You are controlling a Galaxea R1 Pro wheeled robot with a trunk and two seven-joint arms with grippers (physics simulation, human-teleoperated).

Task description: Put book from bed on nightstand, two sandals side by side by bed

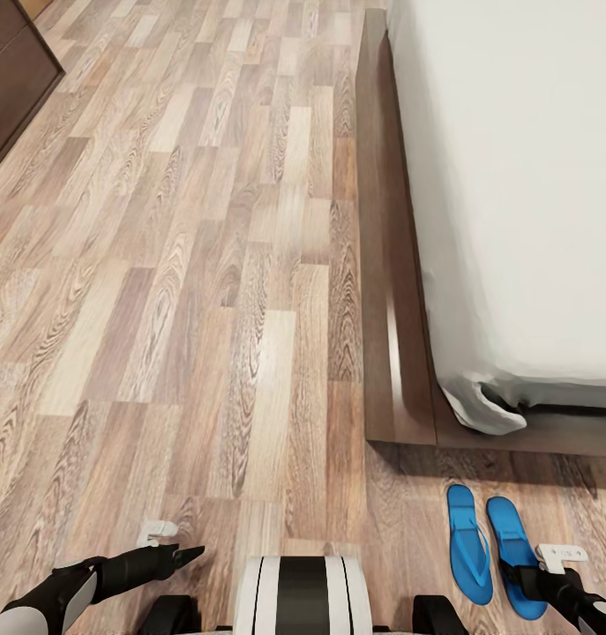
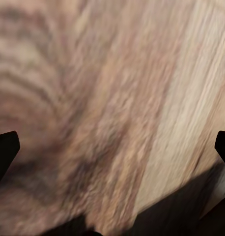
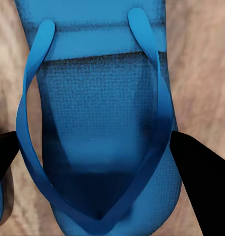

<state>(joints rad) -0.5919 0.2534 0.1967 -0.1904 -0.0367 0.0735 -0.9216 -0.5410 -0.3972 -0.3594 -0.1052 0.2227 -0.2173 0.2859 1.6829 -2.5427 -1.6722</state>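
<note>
two blue sandals [image 1: 492, 551] lie side by side on the wood-plank floor [image 1: 205, 309], just near of the bed [image 1: 514, 176] frame's near corner. the right gripper [image 3: 100, 152] hangs over the right-hand sandal [image 3: 100, 98], its fingers spread wide on either side of the sole. the left gripper [image 1: 192, 554] sits low over bare floor at the near left, fingers apart.

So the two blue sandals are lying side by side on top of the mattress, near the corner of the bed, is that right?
Not quite. The head view shows the two blue sandals side by side on the wood floor, just past the corner of the bed, not on the mattress.
</note>
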